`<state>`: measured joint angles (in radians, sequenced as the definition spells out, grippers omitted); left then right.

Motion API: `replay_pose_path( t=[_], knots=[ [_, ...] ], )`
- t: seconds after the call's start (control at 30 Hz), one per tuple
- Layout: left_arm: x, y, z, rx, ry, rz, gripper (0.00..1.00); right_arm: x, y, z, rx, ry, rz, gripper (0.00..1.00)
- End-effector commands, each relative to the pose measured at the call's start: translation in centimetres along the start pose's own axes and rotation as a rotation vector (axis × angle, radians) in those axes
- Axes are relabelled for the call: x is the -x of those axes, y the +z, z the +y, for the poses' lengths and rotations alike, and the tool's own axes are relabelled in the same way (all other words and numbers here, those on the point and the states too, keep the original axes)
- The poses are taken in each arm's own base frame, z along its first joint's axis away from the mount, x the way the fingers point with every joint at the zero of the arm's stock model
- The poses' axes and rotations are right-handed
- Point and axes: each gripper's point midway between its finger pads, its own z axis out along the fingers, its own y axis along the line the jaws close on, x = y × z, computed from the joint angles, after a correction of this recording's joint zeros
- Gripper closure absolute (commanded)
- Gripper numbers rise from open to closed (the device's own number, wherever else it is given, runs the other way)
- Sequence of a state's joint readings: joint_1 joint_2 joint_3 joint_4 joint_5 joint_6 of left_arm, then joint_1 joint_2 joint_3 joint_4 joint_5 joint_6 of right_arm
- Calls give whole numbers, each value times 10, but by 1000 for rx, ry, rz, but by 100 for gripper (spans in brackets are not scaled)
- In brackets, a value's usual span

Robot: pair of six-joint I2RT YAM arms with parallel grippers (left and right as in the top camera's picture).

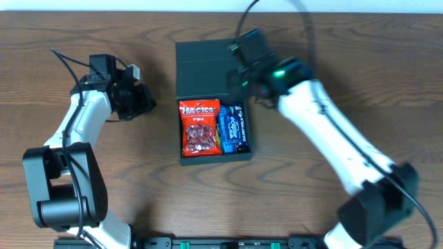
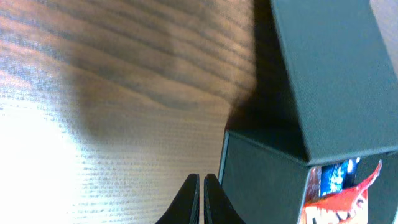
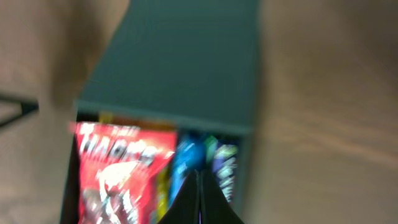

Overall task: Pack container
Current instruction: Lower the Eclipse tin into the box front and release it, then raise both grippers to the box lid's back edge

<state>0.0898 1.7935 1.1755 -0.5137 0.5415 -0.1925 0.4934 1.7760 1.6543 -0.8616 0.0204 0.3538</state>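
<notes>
The dark teal-green container [image 1: 208,158] sits at the table's middle with its flap lid [image 1: 202,69] raised at the back. Inside lie a red snack bag [image 1: 199,128] and blue packets [image 1: 230,128]. My right gripper [image 1: 242,72] is shut and empty, hovering at the lid's right rear edge. In the right wrist view its fingers [image 3: 199,177] point at the blue packets [image 3: 186,158] under the lid [image 3: 180,62]. My left gripper [image 1: 142,99] is shut and empty, left of the container. In the left wrist view its fingers [image 2: 201,183] are just beside the container's wall [image 2: 261,180].
The table is brown wood [image 1: 332,34]. Black cables loop along both arms. The arm bases stand at the front edge.
</notes>
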Motion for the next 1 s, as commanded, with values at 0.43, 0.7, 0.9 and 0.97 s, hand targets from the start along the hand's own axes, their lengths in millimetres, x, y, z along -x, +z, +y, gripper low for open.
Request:
replay_pose_path(
  t=[0.43, 0.7, 0.9, 0.97],
  knots=[
    [68, 68, -29, -136, -268, 1, 94, -26, 151, -85, 405, 291, 229, 99],
    [82, 101, -61, -143, -247, 105, 94, -24, 173, -84, 456, 313, 208, 99],
    [72, 108, -60, -125, -278, 146, 94, -29, 190, -66, 586, 373, 268, 98],
    [72, 107, -59, -130, -282, 149, 94, -29, 192, -58, 614, 369, 279, 98]
  ],
)
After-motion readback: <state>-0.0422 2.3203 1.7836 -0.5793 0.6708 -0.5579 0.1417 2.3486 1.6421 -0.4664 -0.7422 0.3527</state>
